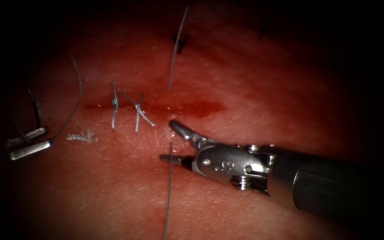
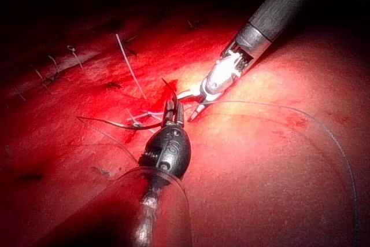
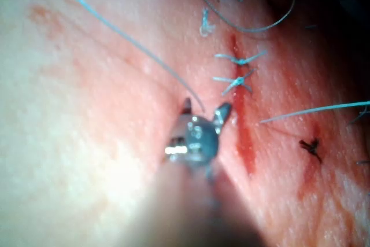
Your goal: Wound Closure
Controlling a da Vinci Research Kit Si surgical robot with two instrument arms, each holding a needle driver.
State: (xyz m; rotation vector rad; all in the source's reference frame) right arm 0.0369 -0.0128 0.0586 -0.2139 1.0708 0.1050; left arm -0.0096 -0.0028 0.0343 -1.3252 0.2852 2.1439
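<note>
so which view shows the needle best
The left wrist view: the needle shows its whole dark curve, held near one end by the left tool. The endoscope view gives a thin dim arc left of the cut; the right wrist view, an arc.

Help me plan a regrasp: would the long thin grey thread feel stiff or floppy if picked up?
Probably floppy: the long thin grey thread sweeps in a slack curve in the left wrist view. Likely light and slippery, being so fine. The open right tool holds nothing; the left tool grips the curved needle near one end, seemingly outside the pink tissue.
</note>
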